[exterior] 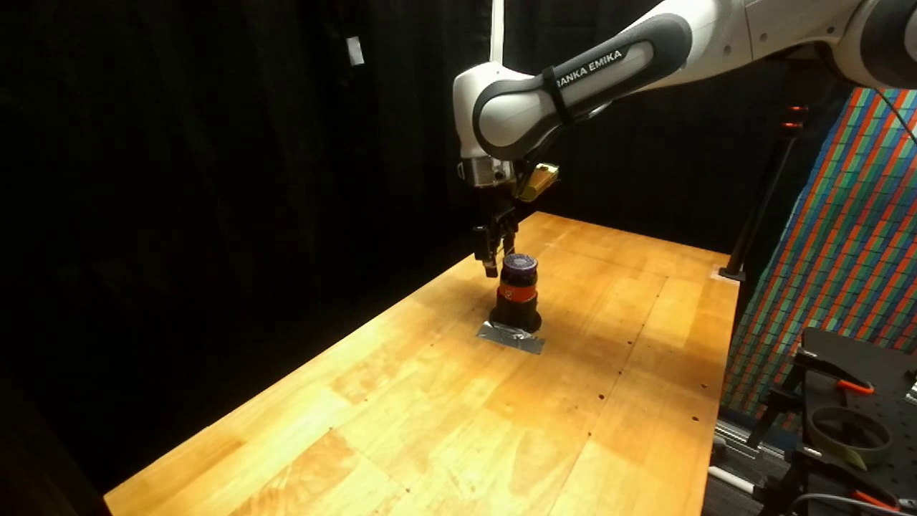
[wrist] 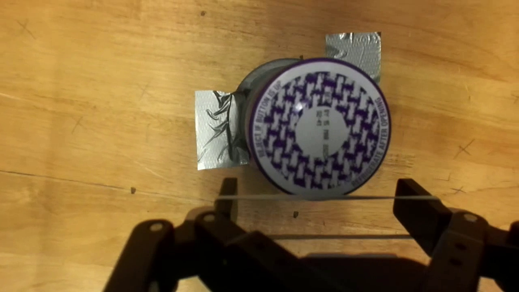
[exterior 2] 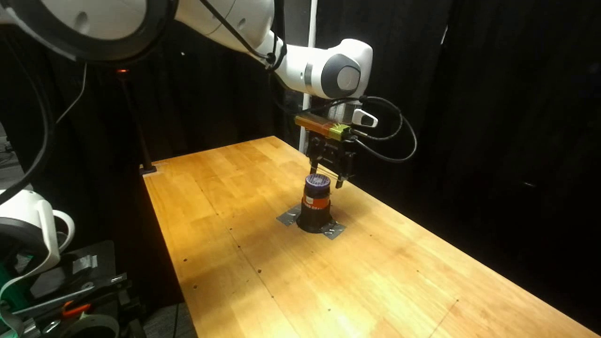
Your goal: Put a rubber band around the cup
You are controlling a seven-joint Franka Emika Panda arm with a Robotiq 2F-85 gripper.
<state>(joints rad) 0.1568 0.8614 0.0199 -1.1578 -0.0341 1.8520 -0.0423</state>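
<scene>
The cup [exterior: 517, 292] is an upright jar with a purple-white lid, an orange label and a black lower part. It stands on the table in both exterior views [exterior 2: 316, 203], and its lid fills the middle of the wrist view [wrist: 320, 129]. My gripper [wrist: 316, 190] is open. A thin rubber band [wrist: 263, 197] is stretched around its two fingers in two strands. The front strand crosses the lid's near edge in the wrist view; I cannot tell whether it touches. In both exterior views the gripper [exterior: 500, 260] hangs beside the cup, fingertips [exterior 2: 326, 179] about lid height.
Silver tape [wrist: 221, 129] holds the black base to the wooden table [exterior: 458, 416]; tape strips also show in both exterior views [exterior: 512, 337]. A dark cart with tools [exterior: 852, 387] stands beyond the table's edge. A thin post [exterior 2: 136, 126] rises at a table corner.
</scene>
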